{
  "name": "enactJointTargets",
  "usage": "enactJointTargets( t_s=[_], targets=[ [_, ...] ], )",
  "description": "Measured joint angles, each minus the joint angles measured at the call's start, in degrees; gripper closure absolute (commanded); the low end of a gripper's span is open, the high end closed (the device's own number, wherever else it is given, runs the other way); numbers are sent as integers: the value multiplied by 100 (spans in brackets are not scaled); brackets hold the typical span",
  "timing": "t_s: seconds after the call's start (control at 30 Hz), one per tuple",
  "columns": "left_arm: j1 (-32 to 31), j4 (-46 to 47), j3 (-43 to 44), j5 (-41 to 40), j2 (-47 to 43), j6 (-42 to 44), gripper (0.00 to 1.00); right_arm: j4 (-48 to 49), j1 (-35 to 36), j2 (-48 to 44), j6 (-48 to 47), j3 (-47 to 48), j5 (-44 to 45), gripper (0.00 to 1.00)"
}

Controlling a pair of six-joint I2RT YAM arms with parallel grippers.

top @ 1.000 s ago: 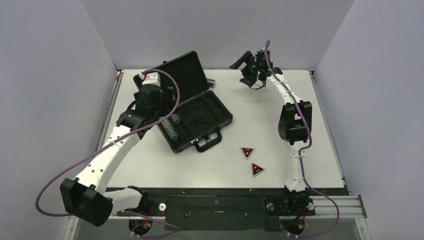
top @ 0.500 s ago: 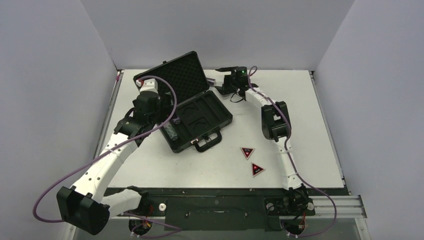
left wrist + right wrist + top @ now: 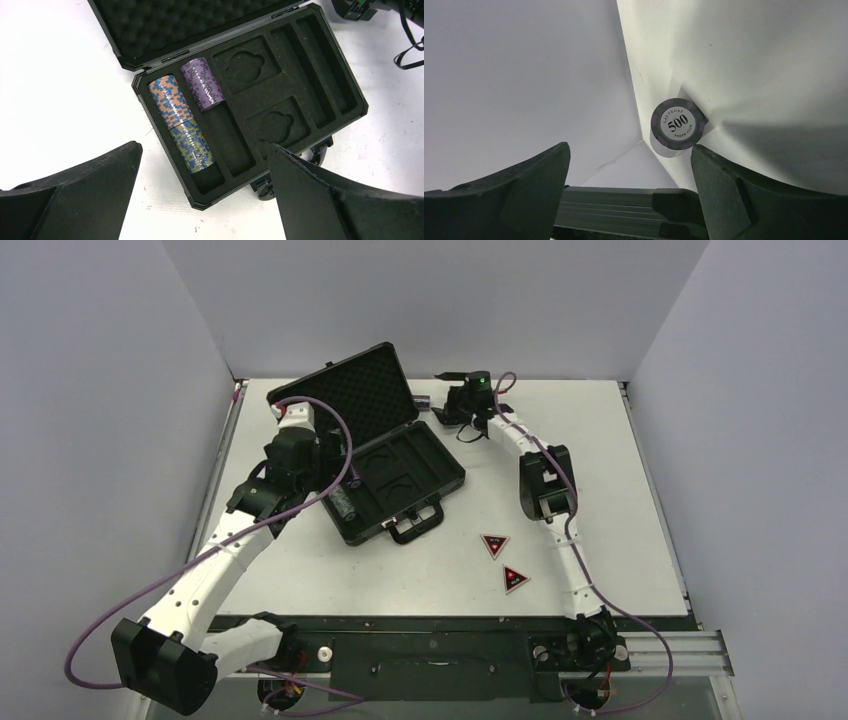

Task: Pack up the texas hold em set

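Observation:
The black briefcase (image 3: 415, 475) lies open at the back left, its foam lid (image 3: 355, 390) upright. In the left wrist view its tray (image 3: 300, 65) holds three lying chip stacks: orange-blue (image 3: 171, 100), green-blue (image 3: 194, 148) and purple (image 3: 201, 82). My left gripper (image 3: 330, 455) hovers open and empty over the case's left end (image 3: 202, 147). A purple 500 chip stack (image 3: 676, 125) lies on the table behind the case (image 3: 424, 402). My right gripper (image 3: 441, 398) is open, close to this stack and not touching it (image 3: 628, 150). Two red-and-black triangular tokens (image 3: 494, 544) (image 3: 515, 579) lie in front.
The case handle (image 3: 415, 525) points toward the near edge. Grey walls enclose the white table (image 3: 620, 490) on three sides. A dark ribbed part (image 3: 624, 210) crosses the bottom of the right wrist view. Two round recesses (image 3: 245, 65) and long slots in the foam hold nothing.
My right arm swung left from the back middle to the chip stack behind the case. My left arm drew back a little from the case.

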Motion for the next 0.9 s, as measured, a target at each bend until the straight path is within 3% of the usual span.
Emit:
enactJointTargets(
  t_s=[0.2, 0.53, 0.73, 0.9],
  targets=[
    [0, -2, 0, 4, 70, 44, 4, -186, -155, -157, -1644, -310, -68, 15],
    [0, -15, 0, 107, 87, 216, 4, -529, -647, -544, -5718, -483, -726, 16],
    [2, -98, 0, 201, 98, 382, 4, -522, -841, -308, -6581, 234, -933, 16],
    [0, -103, 0, 243, 103, 562, 4, -450, -728, -345, -6432, 299, -442, 18]
  ],
)
